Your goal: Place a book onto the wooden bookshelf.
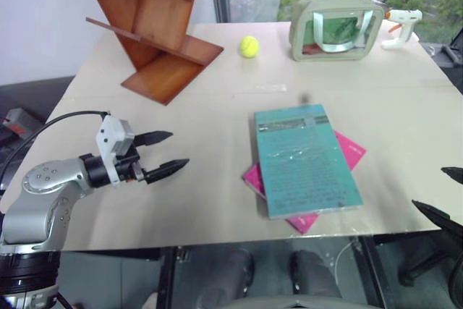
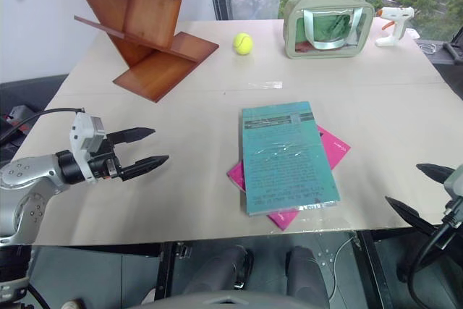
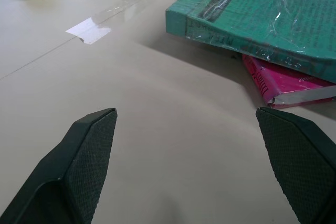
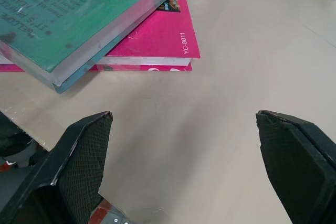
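Note:
The teal book [image 1: 304,161] lies flat near the table's front middle, resting on a thinner magenta-pink book [image 1: 347,148]. The wooden bookshelf [image 1: 148,23] of slanted reddish-brown boards stands at the back left. My left gripper [image 1: 168,153] hovers open above the table's front left, pointing toward the books with a wide stretch of table between. My right gripper [image 2: 423,189] is open at the front right edge, to the right of the books. In the left wrist view the teal book [image 3: 262,14] sits beyond the open fingers; in the right wrist view the book [image 4: 79,14] lies ahead.
A yellow tennis ball [image 1: 249,46] sits at the back middle. A grey-green framed bag [image 1: 334,29] stands at the back right, with a white glue gun [image 1: 402,25] beside it. A strip of clear tape [image 3: 102,22] lies on the table [image 1: 210,200].

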Tool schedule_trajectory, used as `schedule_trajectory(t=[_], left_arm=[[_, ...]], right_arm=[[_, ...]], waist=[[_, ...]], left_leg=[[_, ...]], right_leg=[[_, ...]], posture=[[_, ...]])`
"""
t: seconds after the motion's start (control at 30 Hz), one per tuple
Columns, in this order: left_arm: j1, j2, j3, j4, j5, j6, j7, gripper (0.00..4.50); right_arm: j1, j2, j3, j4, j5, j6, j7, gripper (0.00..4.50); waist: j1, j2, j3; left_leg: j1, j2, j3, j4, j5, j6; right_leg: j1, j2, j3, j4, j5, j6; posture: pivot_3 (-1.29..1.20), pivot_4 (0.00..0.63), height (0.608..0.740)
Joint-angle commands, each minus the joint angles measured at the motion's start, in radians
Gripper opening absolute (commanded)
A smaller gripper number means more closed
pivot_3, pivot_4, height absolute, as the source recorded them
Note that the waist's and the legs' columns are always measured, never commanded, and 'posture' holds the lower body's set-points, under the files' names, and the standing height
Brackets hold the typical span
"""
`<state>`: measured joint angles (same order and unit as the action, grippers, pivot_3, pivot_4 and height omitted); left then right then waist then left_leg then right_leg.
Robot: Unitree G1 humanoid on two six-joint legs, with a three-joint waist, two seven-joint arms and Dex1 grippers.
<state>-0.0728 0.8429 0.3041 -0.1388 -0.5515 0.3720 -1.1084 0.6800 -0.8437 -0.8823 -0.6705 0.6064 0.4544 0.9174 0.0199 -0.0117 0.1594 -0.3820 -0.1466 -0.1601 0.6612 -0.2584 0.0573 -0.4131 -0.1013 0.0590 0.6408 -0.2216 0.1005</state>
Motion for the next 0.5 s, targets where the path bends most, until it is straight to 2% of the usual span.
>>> schedule_trajectory(t=[0.03,0.17,0.4,0.5], left_arm=[[-0.052,0.014,-0.002,0.008,-0.007,-0.01,-0.014,4.44],[-0.115,-0.01,-0.034,0.035,-0.019,-0.01,-0.029,4.44],[-0.124,-0.006,-0.05,0.043,-0.029,-0.012,-0.094,4.44],[-0.125,-0.003,-0.059,0.034,-0.041,-0.007,-0.125,4.5]], right_arm=[[-0.024,0.008,-0.021,-0.039,0.007,0.015,-0.02,4.5],[-0.071,0.007,0.033,-0.088,-0.038,0.044,-0.088,4.5],[-0.143,0.003,0.07,-0.089,0.005,0.132,-0.117,4.5],[-0.217,-0.019,0.12,-0.061,0.028,0.185,-0.139,3.61]], waist=[[0.0,0.0,0.0],[0.001,0.0,0.0],[-0.005,0.0,0.0],[-0.004,0.0,0.0]], left_leg=[[0.0,0.0,0.0,0.0,0.0,0.0],[0.0,0.0,0.0,-0.001,0.0,0.0],[0.0,0.0,0.0,-0.004,0.0,0.0],[0.0,0.0,0.0,-0.006,0.0,0.0]], right_leg=[[0.0,0.0,0.0,0.0,0.0,0.0],[0.0,0.0,-0.001,0.0,0.0,0.0],[-0.001,0.0,0.0,-0.003,0.0,0.0],[-0.001,0.0,0.0,-0.004,0.0,0.0]], posture=[[0.0,0.15,0.74],[0.0,0.15,0.74],[0.0,0.15,0.74],[0.0,0.15,0.74]])
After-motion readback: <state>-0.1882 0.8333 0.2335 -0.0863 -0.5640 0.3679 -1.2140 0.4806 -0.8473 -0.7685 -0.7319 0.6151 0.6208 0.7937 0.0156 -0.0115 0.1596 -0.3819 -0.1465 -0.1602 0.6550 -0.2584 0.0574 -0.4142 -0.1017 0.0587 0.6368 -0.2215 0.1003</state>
